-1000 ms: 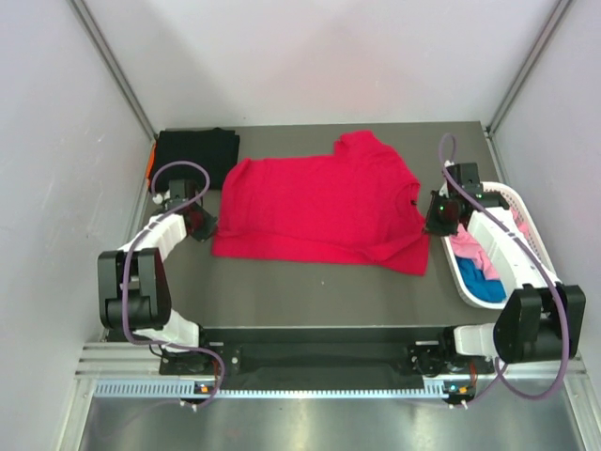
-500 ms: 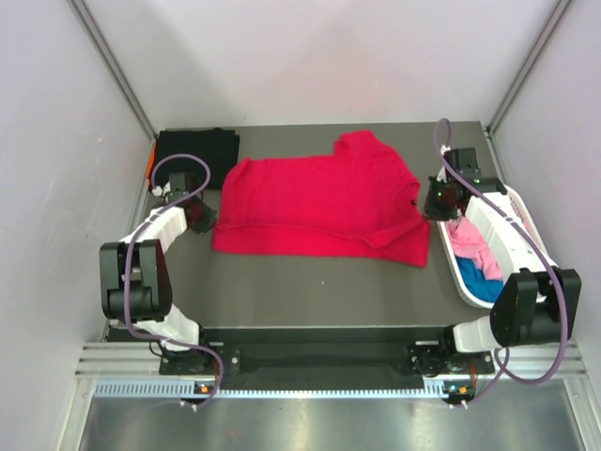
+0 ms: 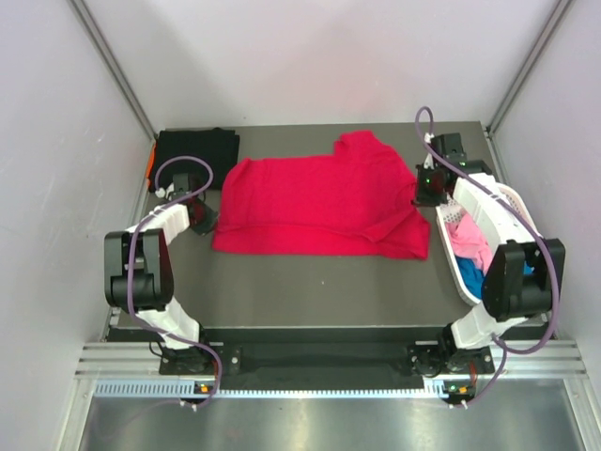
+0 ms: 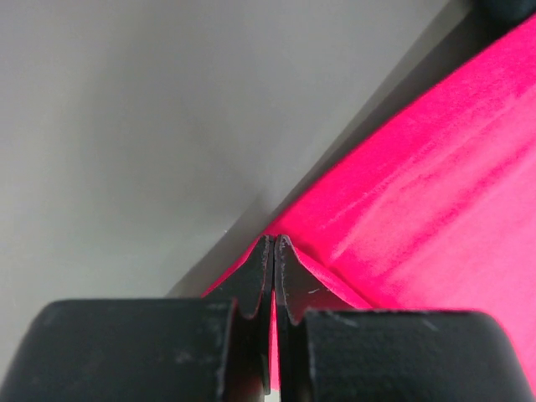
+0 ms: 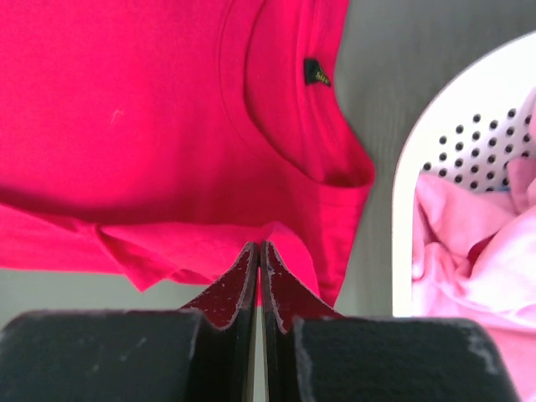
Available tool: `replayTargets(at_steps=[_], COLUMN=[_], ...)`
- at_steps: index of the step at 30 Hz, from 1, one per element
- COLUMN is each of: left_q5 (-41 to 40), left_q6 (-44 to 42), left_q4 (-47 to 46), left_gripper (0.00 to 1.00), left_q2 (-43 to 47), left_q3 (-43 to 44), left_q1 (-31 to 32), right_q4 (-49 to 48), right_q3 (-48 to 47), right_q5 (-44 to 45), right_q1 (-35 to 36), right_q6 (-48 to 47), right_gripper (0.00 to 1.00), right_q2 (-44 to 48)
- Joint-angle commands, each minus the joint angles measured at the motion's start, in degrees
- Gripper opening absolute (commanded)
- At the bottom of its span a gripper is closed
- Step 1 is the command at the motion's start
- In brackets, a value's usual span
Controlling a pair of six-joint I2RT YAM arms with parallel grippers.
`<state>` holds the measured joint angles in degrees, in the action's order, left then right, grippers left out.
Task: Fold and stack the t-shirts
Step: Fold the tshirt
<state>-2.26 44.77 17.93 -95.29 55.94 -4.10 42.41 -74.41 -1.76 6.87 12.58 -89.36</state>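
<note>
A bright red t-shirt (image 3: 319, 202) lies spread across the middle of the table, collar to the right. My left gripper (image 3: 206, 222) is shut on its left hem corner; in the left wrist view red cloth (image 4: 435, 193) shows between the closed tips (image 4: 274, 239). My right gripper (image 3: 425, 193) is shut on the shirt's near right sleeve edge (image 5: 201, 247), just below the collar and its label (image 5: 316, 72). A folded black t-shirt (image 3: 195, 150) lies at the back left with an orange one (image 3: 151, 164) peeking out beside it.
A white perforated basket (image 3: 457, 275) stands along the right edge, holding a pink shirt (image 3: 470, 246) and a blue one (image 3: 474, 280); its rim (image 5: 410, 167) and the pink cloth (image 5: 469, 243) are close to my right fingers. Grey walls enclose the table.
My right gripper has moved toward the far edge, pulling the near right sleeve up over the shirt. The left gripper has stayed almost in place with the hem corner.
</note>
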Motion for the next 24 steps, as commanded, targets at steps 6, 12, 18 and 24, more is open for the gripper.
replayTargets(at_steps=[6,12,18,24], left_q5=[-0.4,-0.8,-0.6,-1.2], left_q6=[-0.6,-0.8,-0.7,-0.3], left_q4=[-4.7,-4.3,-4.3,-4.1], left_gripper=[0.0,0.0,0.0,0.0], left_q2=[-0.9,-1.3,-1.9,-2.4], left_q3=[1.1,1.4,1.3,1.7], left_q1=[-0.2,-0.2,-0.2,-0.2], right_q4=[-1.5,-3.1,-2.0,1.7], right_q3=[-9.4,-12.8,-15.2,-18.7], right_q5=[6.3,8.8,14.3,18.9], right_q1=[4.5,7.8,8.0,8.0], right_q6=[-5.0,-6.9,-8.0,-6.2], right_gripper=[0.0,0.0,0.0,0.0], right_q2=[-5.9,-8.2,-12.8,-17.2])
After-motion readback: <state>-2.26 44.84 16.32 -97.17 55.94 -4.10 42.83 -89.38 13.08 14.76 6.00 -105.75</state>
